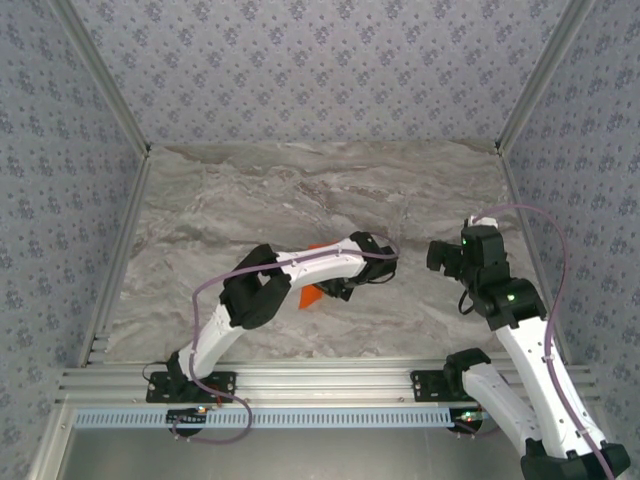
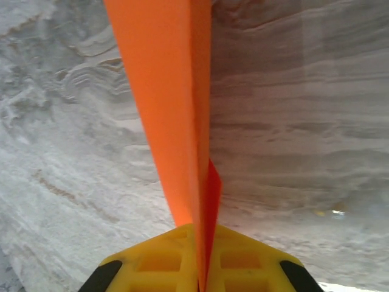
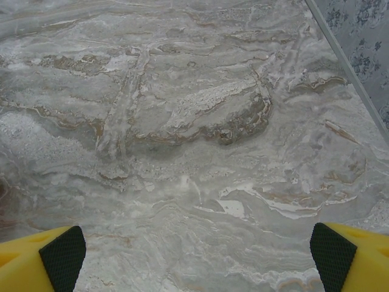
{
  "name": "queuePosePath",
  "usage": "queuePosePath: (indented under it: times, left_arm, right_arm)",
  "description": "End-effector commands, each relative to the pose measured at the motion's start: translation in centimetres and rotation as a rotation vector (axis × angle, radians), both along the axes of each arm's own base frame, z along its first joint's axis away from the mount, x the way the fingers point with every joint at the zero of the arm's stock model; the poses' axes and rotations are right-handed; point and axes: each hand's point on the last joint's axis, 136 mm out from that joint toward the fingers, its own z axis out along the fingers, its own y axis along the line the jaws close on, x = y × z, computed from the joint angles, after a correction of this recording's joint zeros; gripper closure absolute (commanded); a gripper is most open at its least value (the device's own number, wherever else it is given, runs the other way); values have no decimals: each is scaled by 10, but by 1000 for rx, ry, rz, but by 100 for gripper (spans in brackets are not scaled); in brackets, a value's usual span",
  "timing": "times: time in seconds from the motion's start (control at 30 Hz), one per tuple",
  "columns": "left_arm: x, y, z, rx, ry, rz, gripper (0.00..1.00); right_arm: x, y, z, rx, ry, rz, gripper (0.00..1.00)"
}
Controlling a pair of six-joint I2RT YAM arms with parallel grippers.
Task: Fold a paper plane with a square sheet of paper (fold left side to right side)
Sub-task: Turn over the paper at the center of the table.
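Orange-red paper (image 2: 164, 91) is pinched between the yellow fingers (image 2: 152, 261) of the left gripper (image 2: 198, 255), whose jaws are pressed together on it. In the left wrist view the paper runs from 6 o'clock up to 12 o'clock over the grey marbled table (image 2: 304, 121). From overhead, the paper (image 1: 312, 297) sits just toward 6 o'clock of the table's centre, partly hidden under the left arm. At 3 o'clock the right gripper (image 1: 440, 258) hangs over bare marble (image 3: 194, 121), its jaws spread wide apart (image 3: 194, 255), holding nothing
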Motion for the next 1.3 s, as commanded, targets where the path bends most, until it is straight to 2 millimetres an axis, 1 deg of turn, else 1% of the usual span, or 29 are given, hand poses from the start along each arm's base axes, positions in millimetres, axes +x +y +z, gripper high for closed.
queuePosePath:
  times: [0.0, 0.07, 0.13, 0.17, 0.23, 0.3, 0.4, 0.43, 0.5, 0.6, 0.67, 0.73, 0.8, 0.9, 0.97, 1.0, 1.03, 1.13, 1.17, 1.27]
  left_arm:
    - [-6, -13, -8, -26, 72, -15, 89]
    - [-8, -14, -13, -33, 99, -14, 83]
    - [-9, -19, -14, -63, 115, -17, 77]
    - [-6, -30, -8, -110, 109, -27, 74]
    - [-6, -40, -3, -166, 114, -37, 66]
    - [-5, -50, 2, -227, 121, -46, 61]
    - [-3, -70, 16, -365, 134, -61, 54]
    - [-6, -72, 16, -396, 147, -68, 51]
    - [-5, -81, 26, -481, 145, -82, 47]
    - [-3, -85, 43, -575, 138, -95, 43]
    - [-3, -83, 53, -632, 134, -97, 38]
    - [0, -78, 63, -689, 111, -91, 37]
    - [3, -70, 71, -758, 89, -70, 37]
    - [11, -49, 75, -868, 56, 3, 38]
    - [17, -31, 73, -949, 38, 76, 38]
    - [18, -22, 72, -978, 31, 104, 38]
    - [22, -13, 71, -1018, 19, 135, 38]
    - [27, 6, 64, -1124, 10, 210, 37]
    - [30, 8, 63, -1166, 6, 229, 37]
    - [33, 17, 50, -1234, 16, 284, 37]
  right_arm:
    - [-3, -4, -7, -21, 18, -3, 0]
    - [-3, -2, -9, -15, 19, 4, 0]
    - [-2, -1, -11, -11, 20, 12, 0]
    - [-1, 0, -12, -9, 21, 16, 0]
    - [-1, 1, -14, -10, 26, 23, 0]
    - [0, 2, -15, -7, 31, 30, 0]
    - [1, 6, -18, 5, 41, 46, 0]
    - [1, 7, -20, 10, 49, 53, 0]
    - [3, 12, -23, 22, 63, 71, 0]
    - [6, 20, -31, 49, 95, 99, 0]
    - [9, 29, -37, 83, 117, 126, 0]
    - [12, 41, -42, 128, 130, 168, 0]
    - [17, 59, -47, 199, 138, 235, 0]
    - [26, 96, -54, 348, 165, 361, 11]
    - [32, 122, -64, 448, 212, 436, 22]
    - [33, 134, -69, 493, 244, 464, 25]
    - [36, 147, -75, 530, 274, 496, 30]
    - [46, 178, -91, 547, 341, 556, 43]
    - [51, 186, -97, 544, 353, 569, 45]
    - [66, 210, -109, 563, 365, 599, 51]
